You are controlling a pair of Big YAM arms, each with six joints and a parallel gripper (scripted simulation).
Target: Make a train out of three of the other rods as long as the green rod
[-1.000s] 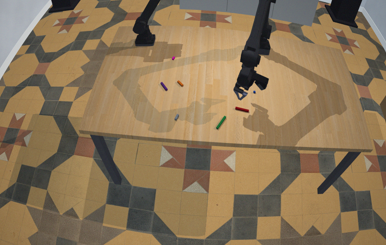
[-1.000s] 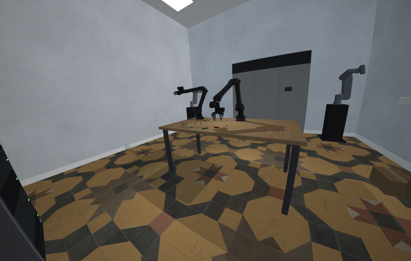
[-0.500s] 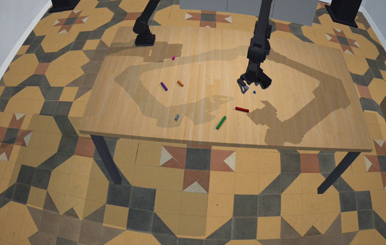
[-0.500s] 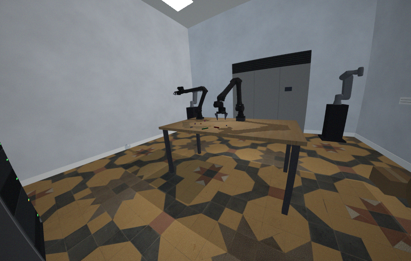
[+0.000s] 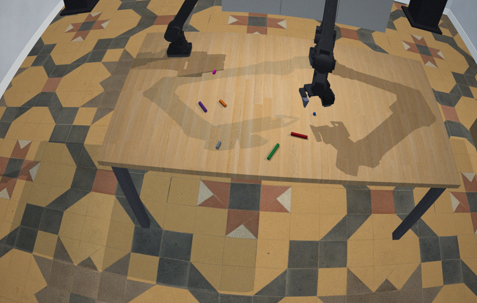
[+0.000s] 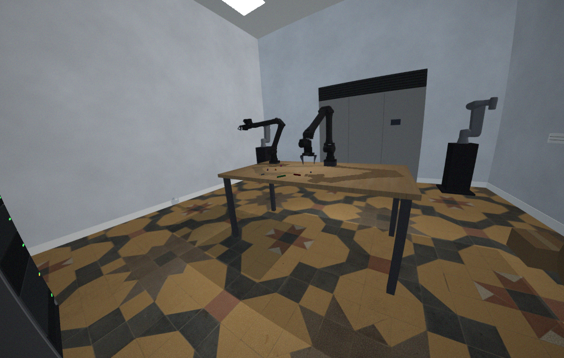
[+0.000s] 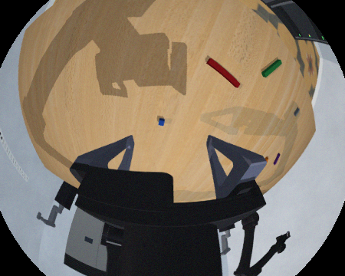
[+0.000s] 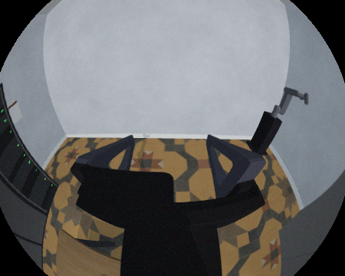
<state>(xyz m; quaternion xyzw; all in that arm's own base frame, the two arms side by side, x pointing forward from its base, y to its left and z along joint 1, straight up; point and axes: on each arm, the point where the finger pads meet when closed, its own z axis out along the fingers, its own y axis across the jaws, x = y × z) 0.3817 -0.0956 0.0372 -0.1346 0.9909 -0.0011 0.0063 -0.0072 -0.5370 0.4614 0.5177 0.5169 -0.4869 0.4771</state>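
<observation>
My left gripper (image 7: 170, 139) (image 6: 308, 162) is open and empty, above the table behind the blue rod (image 5: 314, 113) (image 7: 161, 122). The red rod (image 5: 299, 135) (image 7: 223, 73) and the green rod (image 5: 273, 151) (image 7: 271, 68) lie apart near the front middle. The grey rod (image 5: 218, 144) (image 7: 297, 111) lies front left in the top view. The purple rod (image 5: 202, 106) (image 7: 277, 159) and the orange rod (image 5: 222, 103) lie side by side with a gap, left of centre. The magenta rod (image 5: 214, 71) lies at the back left. No rods touch. My right gripper (image 8: 170, 139) is open and empty, raised and facing the wall.
The wooden table (image 5: 402, 150) (image 6: 364, 187) carries both arm bases at its back edge. The right arm's base (image 5: 179, 49) stands near the magenta rod. Large arm shadows cross the table top. Cabinets, pedestals and boxes stand off the table.
</observation>
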